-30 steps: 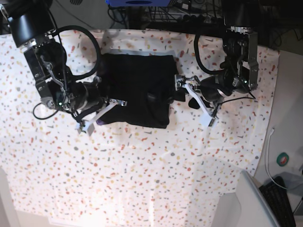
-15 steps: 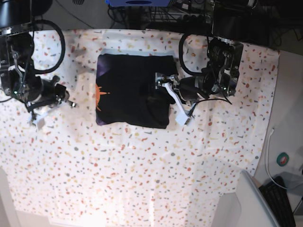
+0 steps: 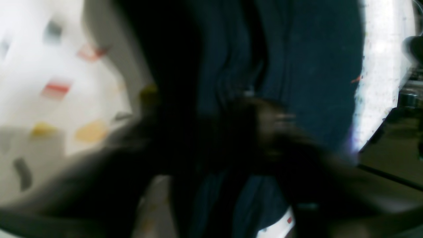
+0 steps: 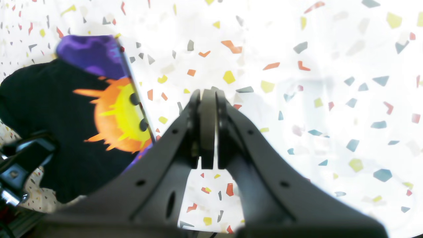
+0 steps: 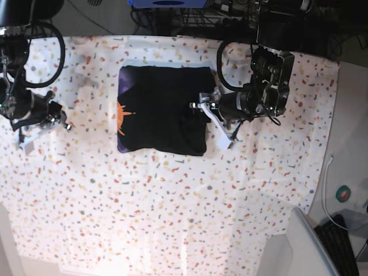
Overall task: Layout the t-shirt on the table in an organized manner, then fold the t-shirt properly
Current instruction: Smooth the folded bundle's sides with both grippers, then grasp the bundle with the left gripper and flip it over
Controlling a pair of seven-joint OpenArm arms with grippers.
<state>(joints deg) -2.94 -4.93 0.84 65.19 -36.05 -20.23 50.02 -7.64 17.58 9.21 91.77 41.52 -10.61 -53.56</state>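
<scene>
- We've got the t-shirt (image 5: 163, 109) folded into a compact black block on the table (image 5: 172, 207), with the orange sun print and a purple corner showing along one edge.
- Our left gripper (image 5: 211, 118) sits right at the shirt's opposite edge, the one away from the print. Its wrist view is a blur of dark fabric (image 3: 297, 66), so we honestly can't tell if the jaws are pinching cloth or just parted over it.
- Our right gripper (image 4: 207, 99) is well apart from the shirt, above bare speckled table, jaws pressed together with nothing between them.
- From that gripper, the sun print (image 4: 120, 114) lies off to one side, near but not touching.
</scene>
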